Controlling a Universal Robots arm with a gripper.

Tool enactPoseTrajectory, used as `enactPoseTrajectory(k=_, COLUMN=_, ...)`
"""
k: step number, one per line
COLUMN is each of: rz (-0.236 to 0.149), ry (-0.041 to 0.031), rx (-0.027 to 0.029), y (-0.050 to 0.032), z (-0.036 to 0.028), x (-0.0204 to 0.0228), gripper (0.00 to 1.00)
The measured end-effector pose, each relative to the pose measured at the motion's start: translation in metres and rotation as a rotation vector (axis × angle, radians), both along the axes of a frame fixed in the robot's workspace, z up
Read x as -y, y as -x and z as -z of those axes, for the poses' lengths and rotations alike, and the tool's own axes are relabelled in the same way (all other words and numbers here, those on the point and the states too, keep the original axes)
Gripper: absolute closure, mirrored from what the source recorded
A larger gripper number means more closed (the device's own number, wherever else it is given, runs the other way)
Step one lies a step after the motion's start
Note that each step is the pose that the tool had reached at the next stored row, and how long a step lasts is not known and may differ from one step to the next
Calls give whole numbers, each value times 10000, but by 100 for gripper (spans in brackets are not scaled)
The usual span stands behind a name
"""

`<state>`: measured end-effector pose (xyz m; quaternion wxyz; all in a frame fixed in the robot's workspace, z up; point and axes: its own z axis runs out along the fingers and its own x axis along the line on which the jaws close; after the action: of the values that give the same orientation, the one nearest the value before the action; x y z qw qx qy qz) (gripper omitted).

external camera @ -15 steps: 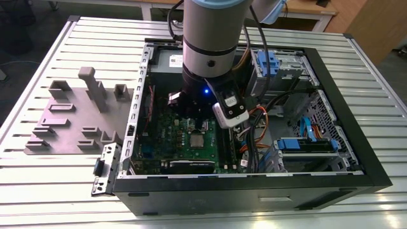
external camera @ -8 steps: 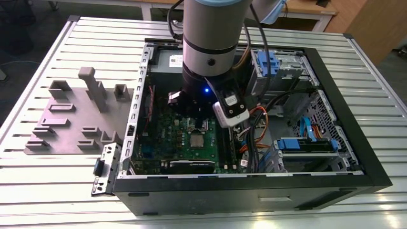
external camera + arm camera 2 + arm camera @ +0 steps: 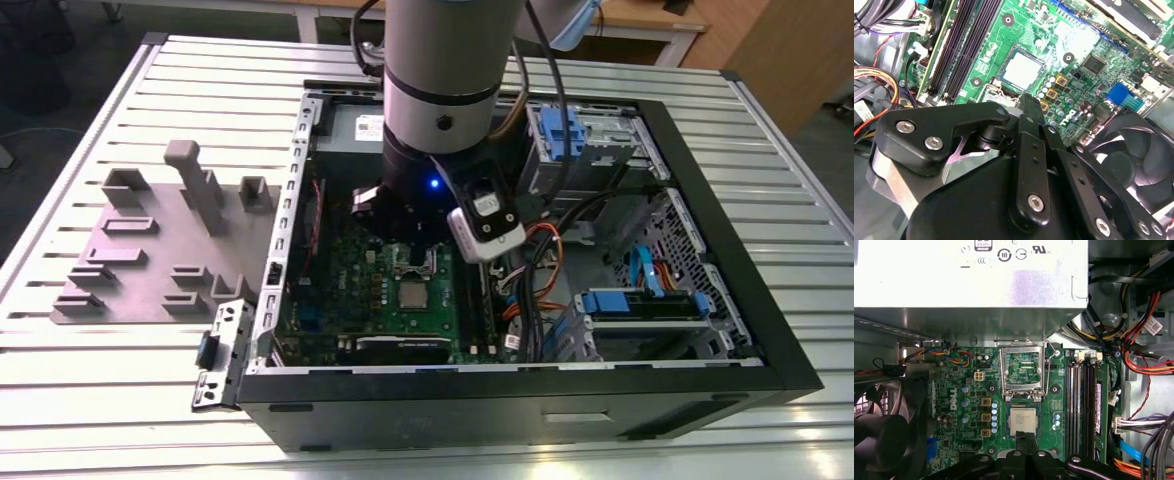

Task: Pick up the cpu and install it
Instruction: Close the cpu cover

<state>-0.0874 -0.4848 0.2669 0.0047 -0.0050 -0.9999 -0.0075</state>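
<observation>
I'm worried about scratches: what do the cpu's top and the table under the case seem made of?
The cpu: top looks like matte metal, silvery-grey with a soft sheen. The table seems aluminium: pale silver slotted profiles with a dull shine, though a coating can't be ruled out.

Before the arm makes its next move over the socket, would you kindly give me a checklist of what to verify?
1. The cpu lies flat in its socket on the motherboard: ok.
2. The socket frame is hinged up, off the cpu: ok.
3. The gripper is shut just beside the cpu's edge and holds nothing: ok.
4. The cpu is fully seated with its corners aligned: cannot tell.
5. The cables lie off to the side, beyond the memory slots, away from the socket: ok.
</observation>
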Motion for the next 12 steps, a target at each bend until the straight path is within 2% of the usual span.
enactPoseTrajectory(k=5, rz=0, ry=0, rx=0, y=0, z=-36, x=0, gripper=89)
enactPoseTrajectory(k=12, rz=0, ry=1, rx=0, y=0, z=-40, x=0, gripper=89)
